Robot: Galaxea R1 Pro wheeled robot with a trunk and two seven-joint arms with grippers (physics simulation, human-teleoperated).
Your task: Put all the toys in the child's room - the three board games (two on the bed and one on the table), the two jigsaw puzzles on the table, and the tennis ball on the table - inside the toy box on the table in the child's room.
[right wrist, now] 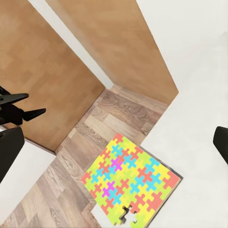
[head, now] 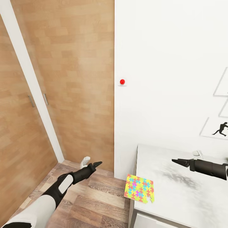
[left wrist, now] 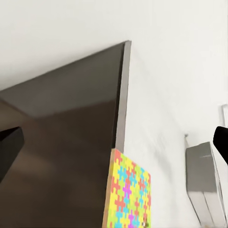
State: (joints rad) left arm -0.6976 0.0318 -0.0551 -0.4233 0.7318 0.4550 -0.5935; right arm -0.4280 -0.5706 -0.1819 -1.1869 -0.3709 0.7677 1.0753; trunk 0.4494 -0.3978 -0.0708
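Jaws of the left gripper [head: 97,164] look open with nothing between them over the wood floor [head: 95,202]; the right gripper [head: 179,161] hovers above the desk [head: 177,202], its jaws open too, empty. One jigsaw puzzle [head: 139,188] overhangs the desk's 9 o'clock edge, so it probably needs sliding before any pickup.

From the left wrist, the puzzle [left wrist: 128,194] juts past the desk edge.

From the right wrist, the puzzle [right wrist: 130,183] lies at 6 o'clock, half over the floor, a piece missing from one edge.
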